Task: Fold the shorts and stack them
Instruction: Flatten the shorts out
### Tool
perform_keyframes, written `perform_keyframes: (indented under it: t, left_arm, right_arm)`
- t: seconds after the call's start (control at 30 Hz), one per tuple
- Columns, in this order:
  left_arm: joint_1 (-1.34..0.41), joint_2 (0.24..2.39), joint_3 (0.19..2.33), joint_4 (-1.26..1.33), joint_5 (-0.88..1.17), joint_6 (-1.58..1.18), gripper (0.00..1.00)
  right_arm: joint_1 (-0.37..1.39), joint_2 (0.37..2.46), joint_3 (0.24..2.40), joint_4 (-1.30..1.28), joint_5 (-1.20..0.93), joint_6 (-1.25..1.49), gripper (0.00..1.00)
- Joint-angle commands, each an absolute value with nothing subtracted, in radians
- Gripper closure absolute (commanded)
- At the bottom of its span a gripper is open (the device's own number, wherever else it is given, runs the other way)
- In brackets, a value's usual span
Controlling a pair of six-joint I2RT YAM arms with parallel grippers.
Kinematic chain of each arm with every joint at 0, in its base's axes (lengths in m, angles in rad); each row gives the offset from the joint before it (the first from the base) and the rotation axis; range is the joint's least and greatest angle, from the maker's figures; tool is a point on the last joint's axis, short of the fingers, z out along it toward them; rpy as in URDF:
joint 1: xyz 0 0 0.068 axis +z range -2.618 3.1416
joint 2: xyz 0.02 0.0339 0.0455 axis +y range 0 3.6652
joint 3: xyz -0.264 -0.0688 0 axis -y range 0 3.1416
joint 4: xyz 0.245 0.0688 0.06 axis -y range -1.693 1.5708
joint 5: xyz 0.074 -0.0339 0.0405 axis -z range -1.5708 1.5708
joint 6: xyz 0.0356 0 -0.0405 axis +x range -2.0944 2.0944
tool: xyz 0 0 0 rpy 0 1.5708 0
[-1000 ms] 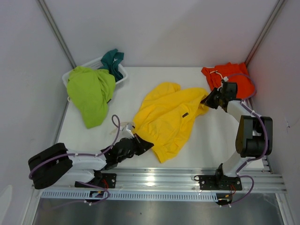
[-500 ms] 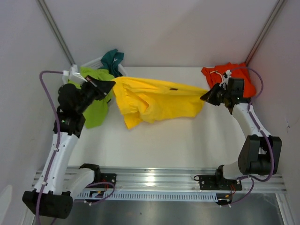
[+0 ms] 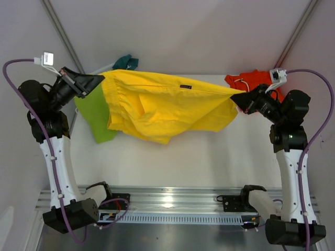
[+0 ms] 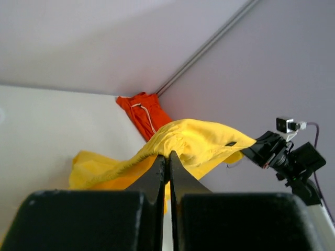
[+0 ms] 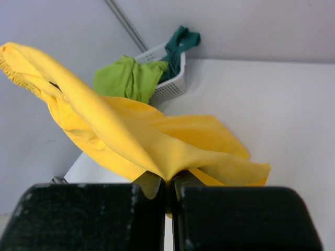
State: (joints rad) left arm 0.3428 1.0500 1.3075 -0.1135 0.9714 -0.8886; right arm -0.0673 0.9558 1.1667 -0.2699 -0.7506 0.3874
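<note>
The yellow shorts (image 3: 162,104) hang stretched in the air between both arms, high above the table, their small dark label (image 3: 184,87) near the top hem. My left gripper (image 3: 99,79) is shut on their left corner, and the right gripper (image 3: 236,97) is shut on the right corner. From the left wrist, the yellow fabric (image 4: 193,144) is pinched at my left gripper (image 4: 168,155). The right wrist view shows the cloth (image 5: 146,141) clamped in my right gripper (image 5: 169,180). The orange shorts (image 3: 250,83) with a white drawstring lie at the back right corner.
A white basket (image 5: 166,86) stands at the back left with lime-green shorts (image 3: 91,117) draped over it and teal shorts (image 3: 125,61) behind. The white table (image 3: 209,157) lies under the hanging cloth. Grey walls close in on three sides.
Both arms have risen and spread apart, lifting the yellow shorts off the table and pulling them wide. The left arm swung from the front edge up to the back left.
</note>
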Motion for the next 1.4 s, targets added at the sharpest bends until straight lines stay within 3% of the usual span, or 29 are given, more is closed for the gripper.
perform_keyframes:
  t: [0.0, 0.13, 0.33, 0.7, 0.93, 1.13, 1.23, 1.37]
  left_arm:
    - [0.422, 1.023, 1.401, 0.177, 1.101, -1.063, 1.00]
    - [0.489, 1.051, 1.428, 0.439, 1.138, -1.310, 1.00]
    - [0.540, 1.121, 1.633, 0.603, 1.158, -1.543, 1.00]
    - [0.543, 1.017, 1.669, 0.565, 1.120, -1.491, 1.00]
    - [0.543, 1.097, 1.799, 0.439, 1.014, -1.356, 1.00]
    - [0.421, 1.181, 1.642, 0.425, 0.967, -1.213, 1.00]
    - [0.289, 1.212, 1.556, 0.284, 0.879, -1.006, 1.00]
    - [0.219, 1.293, 1.395, 0.386, 0.795, -0.979, 1.00]
  right_arm:
    - [-0.077, 0.864, 1.197, -0.155, -0.825, 0.370, 1.00]
    - [-0.069, 0.781, 1.195, -0.109, -0.895, 0.338, 1.00]
    - [-0.005, 0.701, 1.302, -0.190, -0.956, 0.250, 1.00]
    - [0.113, 0.563, 1.500, -0.429, -0.737, 0.161, 1.00]
    - [0.179, 0.687, 1.500, -0.486, -0.491, 0.143, 1.00]
    - [0.177, 0.877, 1.430, -0.480, -0.380, 0.198, 1.00]
    - [0.100, 0.942, 1.358, -0.408, -0.449, 0.270, 1.00]
    - [0.009, 1.023, 1.247, -0.287, -0.543, 0.348, 1.00]
